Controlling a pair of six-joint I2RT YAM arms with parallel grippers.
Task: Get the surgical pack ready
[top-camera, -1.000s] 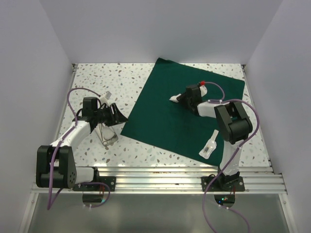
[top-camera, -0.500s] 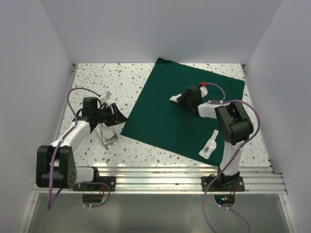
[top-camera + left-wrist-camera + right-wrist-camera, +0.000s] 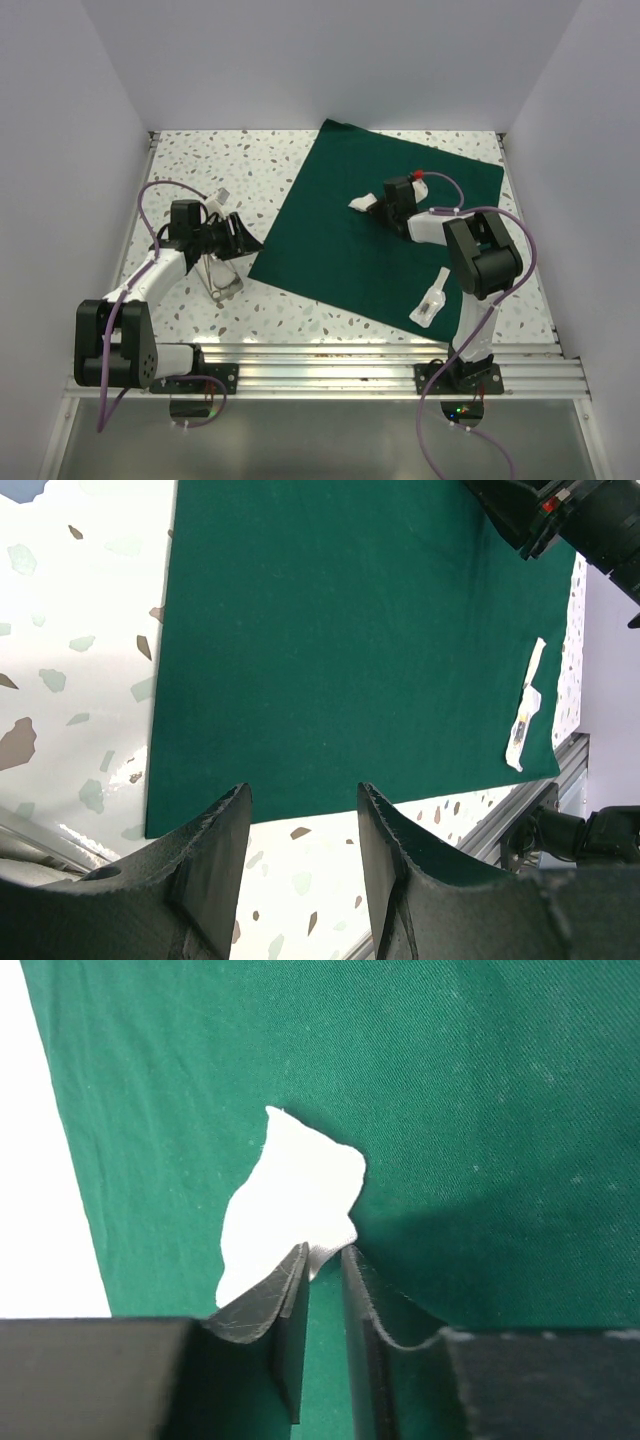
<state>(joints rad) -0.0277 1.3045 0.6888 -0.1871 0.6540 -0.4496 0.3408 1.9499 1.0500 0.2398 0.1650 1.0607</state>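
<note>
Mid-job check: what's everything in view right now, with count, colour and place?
table: one, white speckled.
drape: one, dark green, spread flat on the table's right side.
gauze pad: one, white, on the drape, its edge between the right pincer's fingers.
pouched instrument: one, white and clear, near the drape's near edge.
steel tray: one, silvery, on bare table left of the drape.
left pincer: one, black, open, beside the steel tray.
right pincer: one, black, closing on the gauze pad.
</note>
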